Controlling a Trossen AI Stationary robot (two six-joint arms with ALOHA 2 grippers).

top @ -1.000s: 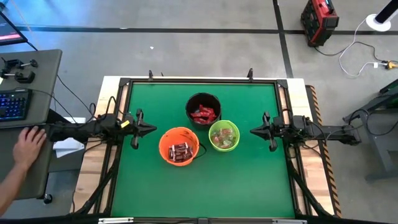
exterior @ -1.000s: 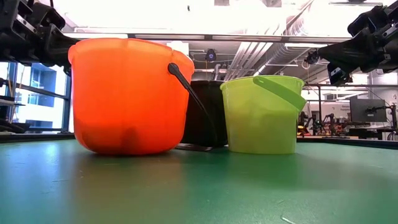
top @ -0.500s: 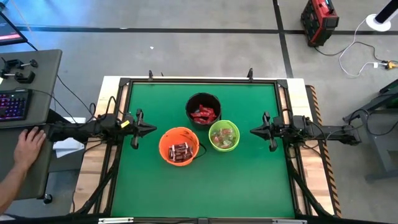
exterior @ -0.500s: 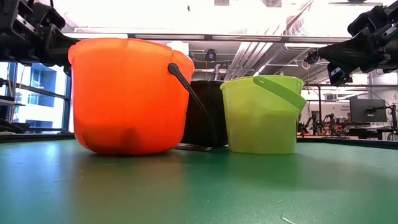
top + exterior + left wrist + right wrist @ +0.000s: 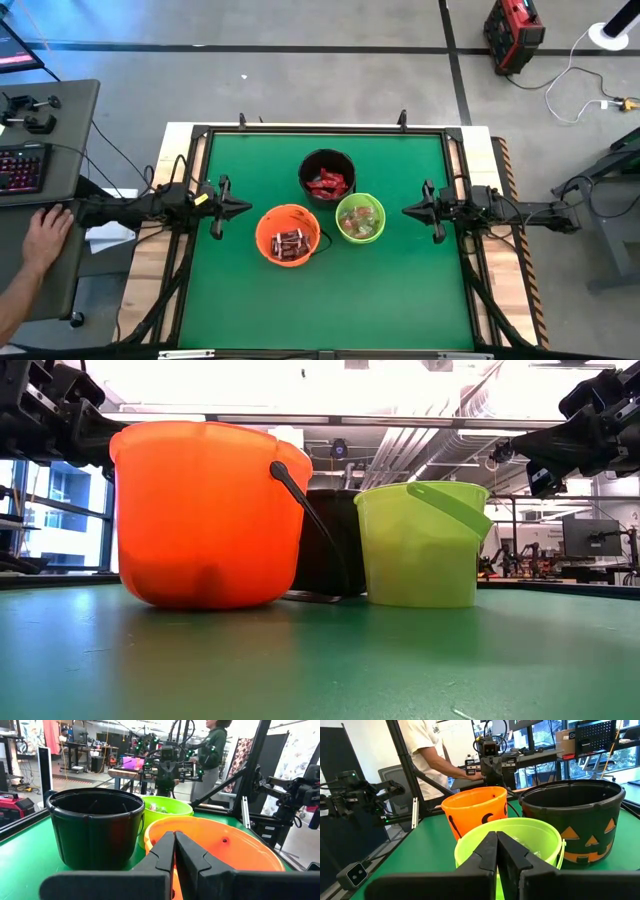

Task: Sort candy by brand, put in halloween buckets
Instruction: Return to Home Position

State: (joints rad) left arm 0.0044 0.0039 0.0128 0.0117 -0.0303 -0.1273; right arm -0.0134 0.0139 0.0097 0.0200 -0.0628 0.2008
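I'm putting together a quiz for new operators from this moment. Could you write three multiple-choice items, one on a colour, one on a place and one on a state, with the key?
1. What colour are the candy wrappers in the black bucket?
A) pale greenish B) red C) blue
2. Which bucket stands nearest the left pincer?
A) orange bucket B) black bucket C) neither, both equally far
3. How do the left pincer and the right pincer stand?
A) wide open B) each shut on candy C) shut, empty

Key:
1 B: red wrappers show inside it from above.
2 A: it sits just off that pincer's tips in the high view.
3 C: each wrist view shows the fingers pressed together with nothing between.
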